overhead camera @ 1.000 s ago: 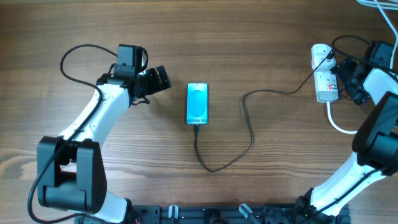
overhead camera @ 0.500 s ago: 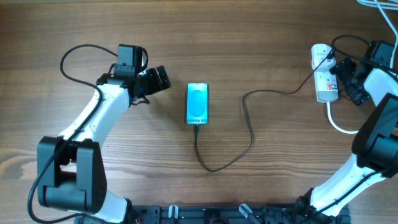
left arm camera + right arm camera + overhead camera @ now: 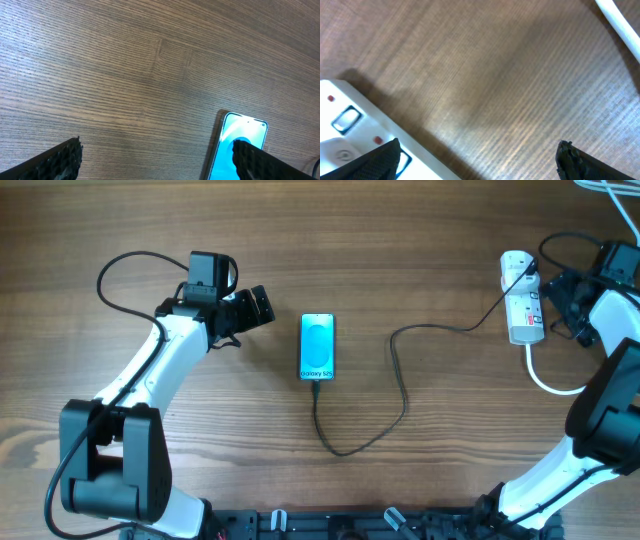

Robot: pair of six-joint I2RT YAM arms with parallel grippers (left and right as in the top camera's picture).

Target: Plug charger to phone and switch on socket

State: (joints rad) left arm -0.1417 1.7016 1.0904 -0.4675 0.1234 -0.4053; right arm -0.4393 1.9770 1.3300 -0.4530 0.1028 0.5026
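Note:
The phone [image 3: 317,347] lies mid-table with its cyan screen lit; its corner also shows in the left wrist view [image 3: 237,145]. The thin black charger cable [image 3: 400,385] runs from the phone's near end, loops, and reaches the white socket [image 3: 522,310] at the far right. The socket's switches and red marks show in the right wrist view [image 3: 350,130]. My left gripper [image 3: 262,306] is open and empty, just left of the phone. My right gripper [image 3: 560,298] is open and empty, just right of the socket.
A thick white lead [image 3: 545,375] curves from the socket toward the right arm; another crosses the top right of the right wrist view [image 3: 620,27]. More white cables [image 3: 620,205] lie at the far right corner.
My right gripper has drawn slightly back to the right, away from the socket. The left arm, phone and cable have not moved.

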